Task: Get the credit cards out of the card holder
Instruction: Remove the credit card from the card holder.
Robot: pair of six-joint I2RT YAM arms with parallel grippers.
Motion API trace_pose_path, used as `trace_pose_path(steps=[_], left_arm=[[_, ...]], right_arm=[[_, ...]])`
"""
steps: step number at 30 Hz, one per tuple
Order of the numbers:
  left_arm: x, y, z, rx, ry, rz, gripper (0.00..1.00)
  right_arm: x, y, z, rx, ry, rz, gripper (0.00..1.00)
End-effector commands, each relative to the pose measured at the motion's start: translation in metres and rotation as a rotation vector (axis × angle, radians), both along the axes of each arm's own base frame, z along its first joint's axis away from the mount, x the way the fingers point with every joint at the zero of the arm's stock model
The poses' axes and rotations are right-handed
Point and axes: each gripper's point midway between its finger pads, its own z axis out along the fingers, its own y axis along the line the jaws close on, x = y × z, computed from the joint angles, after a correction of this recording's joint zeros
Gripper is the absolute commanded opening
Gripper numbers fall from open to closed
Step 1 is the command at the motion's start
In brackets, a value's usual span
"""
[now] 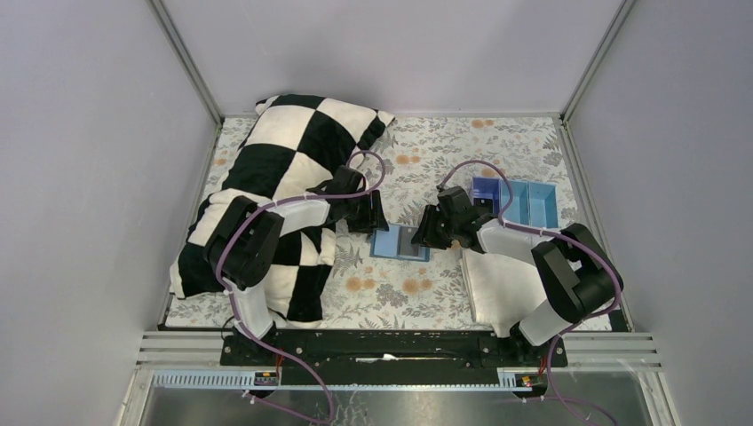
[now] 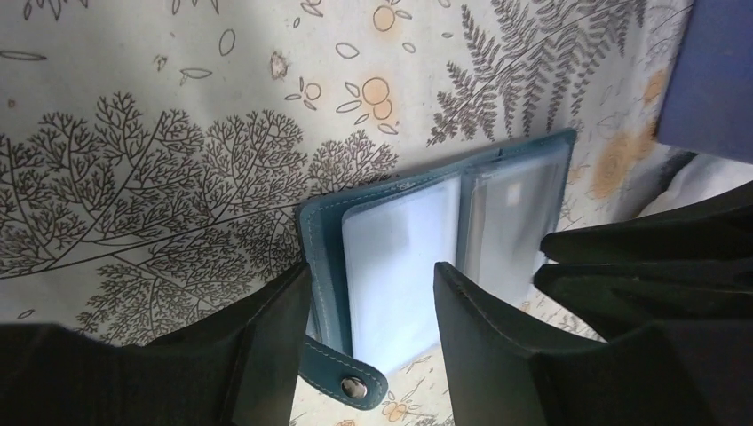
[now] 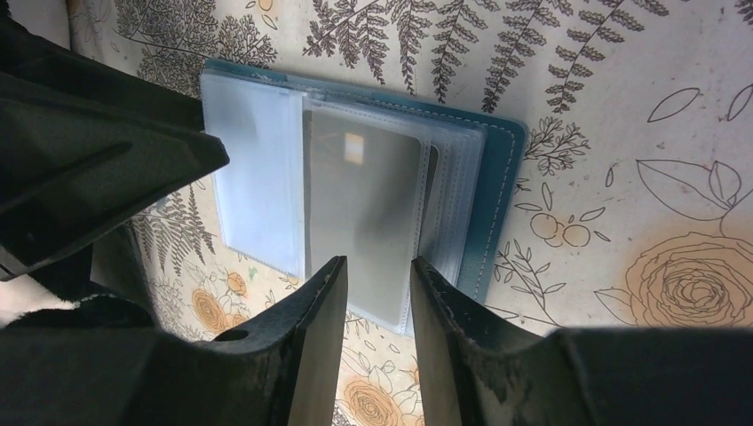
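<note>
- Top external, far left: we have one black-and-white checkered pillow on the floral cloth, and the left arm reaches across it.
- Moving in, the left gripper sits at the left end of the single card holder. The holder lies opened flat on the cloth, right between the two grippers.
- On the left wrist view, those jaws stand moderately apart and straddle the holder's near edge. A clear sleeve page shows in the gap, and they are not closed on it. One snap strap pokes out below.
- Centre now: we count one grey credit card for certain, tucked inside a clear sleeve. A dark sliver beside it may be a second card, but the stacked sleeves blur it and we cannot tell.
- The right gripper has its jaws parted only narrowly, with the tips over the near edge of that card's sleeve. We cannot make out whether they touch it.
- Further right, one blue tray is partly hidden by the right arm, and one white cushion lies under that arm.
</note>
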Motion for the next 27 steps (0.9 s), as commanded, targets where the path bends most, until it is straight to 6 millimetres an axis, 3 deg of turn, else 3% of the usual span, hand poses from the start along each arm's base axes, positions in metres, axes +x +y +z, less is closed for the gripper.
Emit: trace_pose_path(steps=[1, 7, 13, 20, 27], left_arm=[[0.000, -0.004, -0.007, -0.003, 0.012, -0.034, 0.58], [-0.020, -0.014, -0.017, -0.031, 0.045, -0.080, 0.58], [-0.042, -0.034, -0.017, -0.063, 0.062, -0.128, 0.58], [-0.037, -0.043, 0.010, -0.098, 0.018, -0.146, 0.58], [-0.038, -0.040, 0.019, -0.079, 0.009, -0.150, 0.59]], right_arm=[[0.004, 0.002, 0.000, 0.014, 0.002, -0.021, 0.40], [0.003, 0.007, 0.003, 0.061, 0.010, -0.023, 0.40], [-0.003, 0.011, 0.022, 0.138, -0.010, -0.029, 0.40], [-0.016, 0.015, 0.042, 0.234, -0.016, -0.026, 0.40], [-0.019, 0.016, 0.050, 0.264, -0.023, -0.031, 0.40]])
